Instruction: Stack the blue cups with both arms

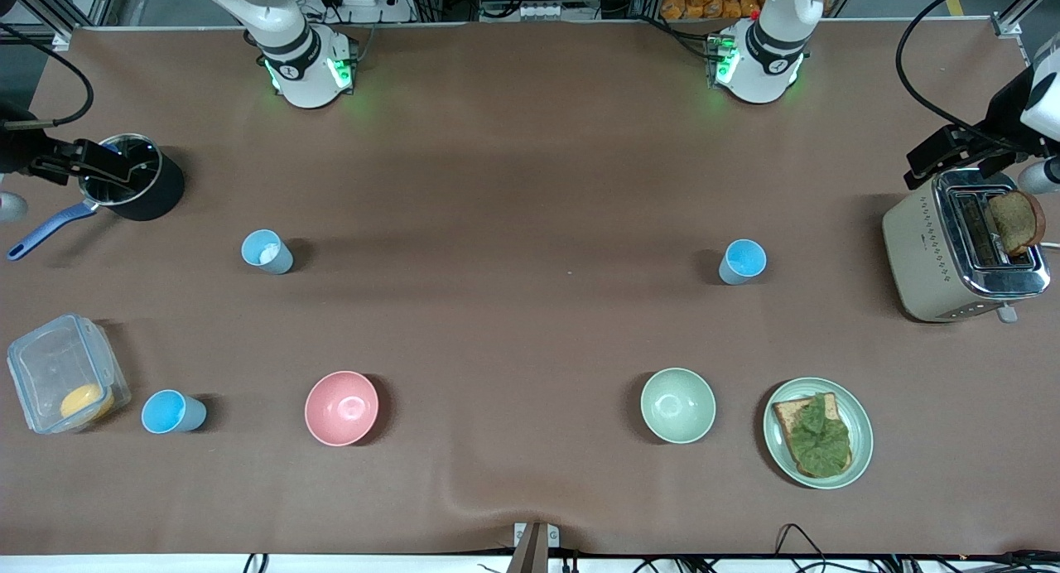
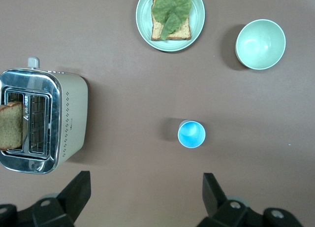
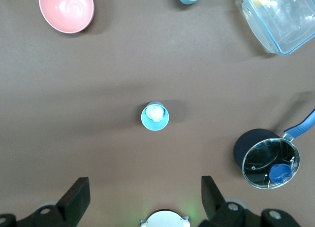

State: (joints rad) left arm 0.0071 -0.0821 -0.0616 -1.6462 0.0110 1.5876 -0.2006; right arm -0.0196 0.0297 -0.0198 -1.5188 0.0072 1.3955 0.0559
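Starting w/ nothing stacked, we see the left gripper (image 2: 142, 197) spread wide above its blue cup (image 2: 191, 134), the right gripper (image 3: 141, 200) wide above the patch-marked cup (image 3: 155, 116). Third cup (image 1: 171, 412) sits near the pink bowl (image 1: 341, 407). We'd centre each rim betw. fingers before descending.

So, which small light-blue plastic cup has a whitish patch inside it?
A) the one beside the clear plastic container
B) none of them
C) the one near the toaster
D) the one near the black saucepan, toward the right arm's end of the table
D: the small light-blue plastic cup nearest the black saucepan with the blue handle shows a white patch inside, seen also from the right wrist; the other two cups are plain blue inside.
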